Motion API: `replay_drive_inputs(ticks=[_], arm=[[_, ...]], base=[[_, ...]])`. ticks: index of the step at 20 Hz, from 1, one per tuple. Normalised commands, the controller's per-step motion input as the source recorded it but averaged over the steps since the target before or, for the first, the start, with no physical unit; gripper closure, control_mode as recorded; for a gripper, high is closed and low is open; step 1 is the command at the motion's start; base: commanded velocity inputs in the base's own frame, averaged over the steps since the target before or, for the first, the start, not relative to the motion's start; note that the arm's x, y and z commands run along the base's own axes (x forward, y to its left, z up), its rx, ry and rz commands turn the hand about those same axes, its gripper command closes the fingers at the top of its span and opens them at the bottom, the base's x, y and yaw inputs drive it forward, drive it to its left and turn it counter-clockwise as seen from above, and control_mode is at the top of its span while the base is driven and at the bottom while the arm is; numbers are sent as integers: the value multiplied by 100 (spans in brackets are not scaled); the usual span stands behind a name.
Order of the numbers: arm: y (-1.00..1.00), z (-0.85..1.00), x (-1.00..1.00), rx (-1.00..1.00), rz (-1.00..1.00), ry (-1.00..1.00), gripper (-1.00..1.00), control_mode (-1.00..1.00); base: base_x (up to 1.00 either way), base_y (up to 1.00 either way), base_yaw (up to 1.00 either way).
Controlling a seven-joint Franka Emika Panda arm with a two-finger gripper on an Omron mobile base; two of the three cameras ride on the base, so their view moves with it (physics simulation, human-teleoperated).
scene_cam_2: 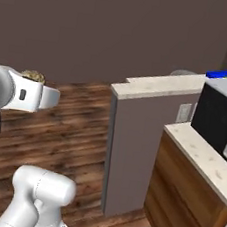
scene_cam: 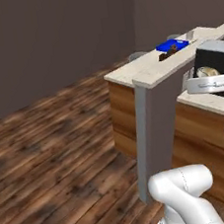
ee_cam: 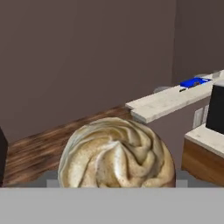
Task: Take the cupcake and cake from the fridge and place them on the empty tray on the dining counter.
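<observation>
floor (scene_cam: 55, 156): dark brown wood planks, running under the counters
wall (scene_cam_2: 96, 27): plain dark grey-brown, standing behind everything
appliance (scene_cam_2: 221, 116): black box with grey top, sitting on the lower counter
lower counter (scene_cam_2: 205, 162): pale speckled top lying over a wood-panel front
outlet (scene_cam_2: 184, 113): pale plate showing on the grey upright panel

Dim, even rendered light with faint shadows, no glare, and slightly soft, low-resolution detail.

Swirled cream cake (ee_cam: 116, 154) — blue tray (ee_cam: 193, 82) far off.
</observation>
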Motion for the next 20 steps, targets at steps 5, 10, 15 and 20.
replay_drive_inputs(ticks=[5, 10, 15, 20], arm=[[0, 0, 0, 0, 0, 0, 100, 100], [0, 0, 0, 0, 0, 0, 100, 100], [0, 0, 0, 0, 0, 0, 100, 100], [0, 0, 0, 0, 0, 0, 100, 100]], base=[[100, 100, -31], [100, 100, -35], [100, 100, -30], [100, 100, -11]])
